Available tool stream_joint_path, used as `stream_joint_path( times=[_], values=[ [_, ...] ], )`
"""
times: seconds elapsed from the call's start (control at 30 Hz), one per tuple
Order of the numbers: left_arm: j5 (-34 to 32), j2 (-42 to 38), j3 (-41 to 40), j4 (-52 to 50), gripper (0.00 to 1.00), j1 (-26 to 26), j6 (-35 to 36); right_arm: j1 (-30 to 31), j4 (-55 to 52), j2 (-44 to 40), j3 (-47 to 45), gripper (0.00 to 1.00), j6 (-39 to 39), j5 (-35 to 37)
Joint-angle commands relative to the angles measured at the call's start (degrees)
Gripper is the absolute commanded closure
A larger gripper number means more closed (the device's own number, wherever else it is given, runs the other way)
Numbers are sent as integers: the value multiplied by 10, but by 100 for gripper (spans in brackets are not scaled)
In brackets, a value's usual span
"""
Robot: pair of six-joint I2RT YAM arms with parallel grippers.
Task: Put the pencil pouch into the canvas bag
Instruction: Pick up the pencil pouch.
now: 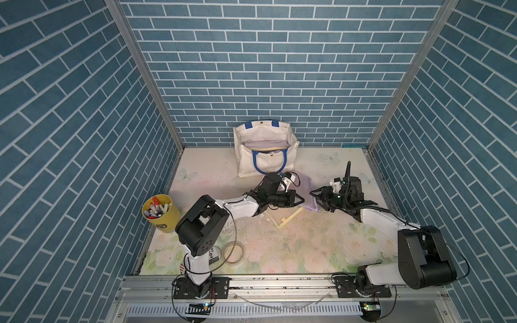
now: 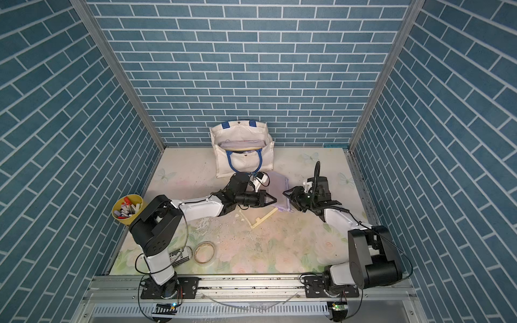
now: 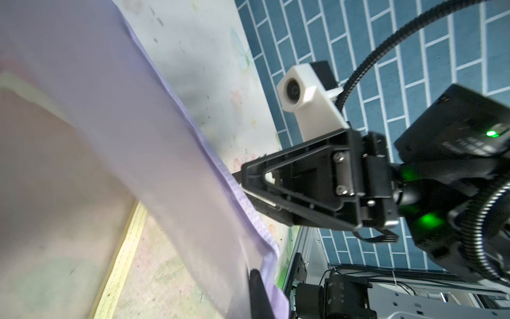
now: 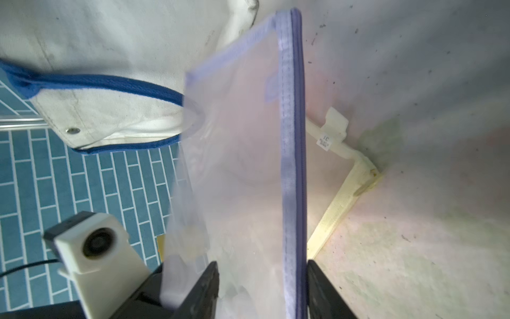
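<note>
Nearest us, a roll of tape (image 1: 234, 253) lies on the table (image 1: 307, 246) beside the left arm's base. A yellow cup of markers (image 1: 165, 221) stands at the left edge.

Mid-table, the pencil pouch (image 1: 307, 190) (image 2: 277, 181), a see-through lilac sleeve, sits between the two hands, over one end of a cream L-shaped strip (image 1: 288, 218). We find the left hand (image 1: 302, 200) (image 2: 275, 200) closed together on the pouch's left edge. The right hand (image 1: 317, 200) (image 2: 289, 200) faces it from the other side. In its wrist view its fingers (image 4: 209, 287) stand apart with the pouch's zipper edge between them, not pinched, and the pouch is tilted up off the table.

Farthest back, the canvas bag (image 1: 246, 165) (image 2: 223, 165) stands open against the wall, a blue handle (image 4: 110, 85) hanging down its front. The pouch is outside it, just in front.
</note>
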Motion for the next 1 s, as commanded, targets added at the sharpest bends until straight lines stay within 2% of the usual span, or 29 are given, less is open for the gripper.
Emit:
stream_joint_path(
  times=[0.0,0.13,0.37,0.47,0.63,0.77,0.83,0.9,0.97],
  values=[
    [22,-30,2,10,100,10,21,0,-4,-22,4,39,15,-8],
    [41,-56,14,-26,100,16,61,-1,7,-30,22,36,32,-15],
    [69,-109,28,-55,100,30,102,0,158,-35,31,33,135,-7],
    [80,-125,29,-50,100,35,103,0,210,-15,38,34,165,-19],
    [91,-138,42,-65,100,36,125,1,233,4,51,36,175,-38],
    [100,-136,39,-39,100,37,112,2,289,17,53,39,204,-54],
    [106,-134,31,-16,100,37,99,2,301,26,61,41,209,-66],
    [106,-135,25,-6,100,37,92,2,310,31,66,49,213,-75],
    [105,-136,20,-8,100,38,92,3,323,32,65,68,218,-75]
  ],
)
